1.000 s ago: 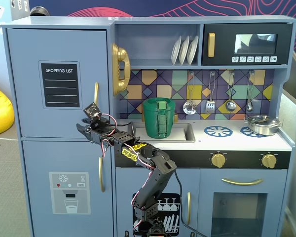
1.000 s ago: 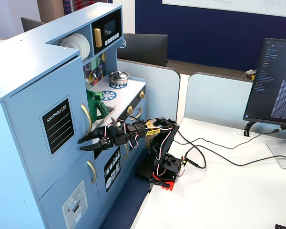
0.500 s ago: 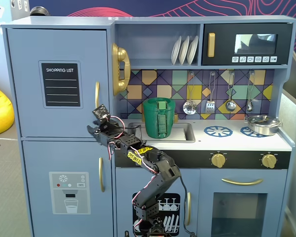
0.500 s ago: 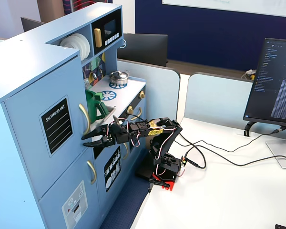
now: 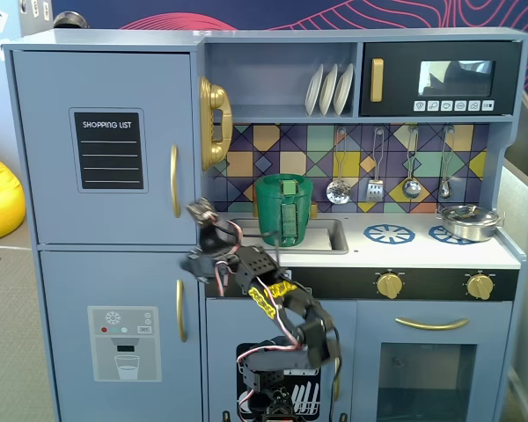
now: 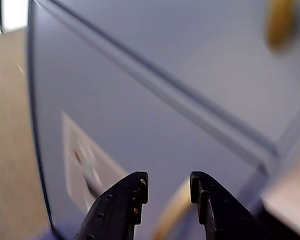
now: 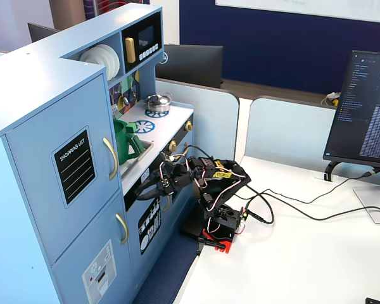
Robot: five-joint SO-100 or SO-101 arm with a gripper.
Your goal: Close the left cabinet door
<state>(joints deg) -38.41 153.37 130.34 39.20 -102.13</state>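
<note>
left cabinet door (image 5: 106,145): shut flush, chalkboard facing out
gold handle (image 5: 174,180): upright at the door's right edge
gripper (image 6: 167,187): jaws spread, empty, near the lower door

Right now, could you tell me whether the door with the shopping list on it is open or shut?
Shut. The shopping list door sits flush with the cabinet front in both fixed views, with no gap along its edges. The gripper hangs just off its handle.

three plates (image 5: 328,89), four utensils (image 5: 392,167), two knobs (image 5: 434,285)

Matt painted wooden left cabinet door (image 5: 106,145)
</note>
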